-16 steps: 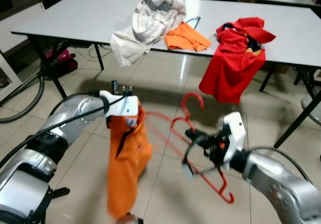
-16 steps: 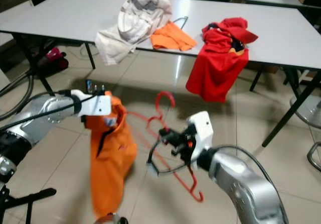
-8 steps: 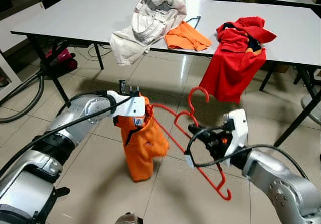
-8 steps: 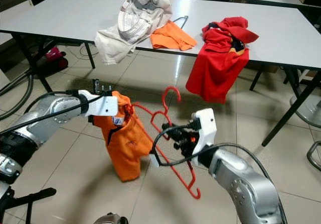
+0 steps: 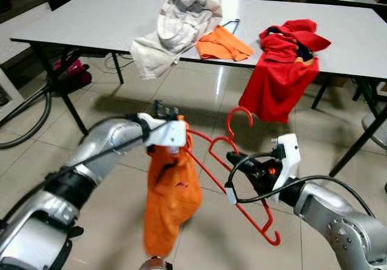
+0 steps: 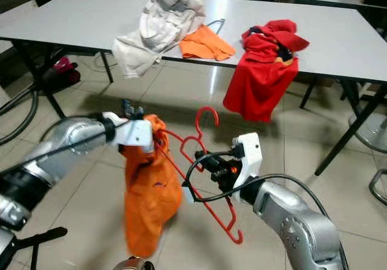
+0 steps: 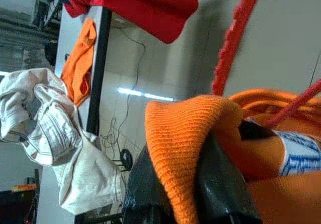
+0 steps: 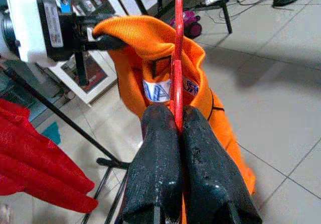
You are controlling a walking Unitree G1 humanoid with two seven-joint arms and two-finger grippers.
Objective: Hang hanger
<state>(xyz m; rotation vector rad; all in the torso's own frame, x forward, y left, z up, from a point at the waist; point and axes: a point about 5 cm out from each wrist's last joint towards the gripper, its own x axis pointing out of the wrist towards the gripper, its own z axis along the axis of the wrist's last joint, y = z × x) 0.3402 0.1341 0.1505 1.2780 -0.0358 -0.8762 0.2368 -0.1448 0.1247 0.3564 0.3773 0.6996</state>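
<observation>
An orange shirt (image 5: 170, 203) hangs above the floor from its collar, which my left gripper (image 5: 175, 138) is shut on. In the left wrist view the black fingers (image 7: 210, 179) pinch the ribbed collar (image 7: 185, 133). A red plastic hanger (image 5: 233, 173) is held in mid-air to the right, hook up, one arm reaching into the shirt's neck. My right gripper (image 5: 237, 161) is shut on the hanger's bar. The right wrist view has the fingers (image 8: 160, 163) clamped on the red bar (image 8: 176, 73), with the collar label beyond it.
A long white table (image 5: 97, 16) stands ahead with a beige garment (image 5: 175, 25), an orange garment (image 5: 224, 45) and a red garment (image 5: 281, 70) draped over its edge. Black table legs (image 5: 363, 143) flank a tiled floor. Cables and a hose (image 5: 30, 121) lie at left.
The shirt, bunched up half a second ago, now hangs long again. My left gripper has shifted right toward the hanger, whose arm now reaches into the collar. The right gripper has barely moved.
</observation>
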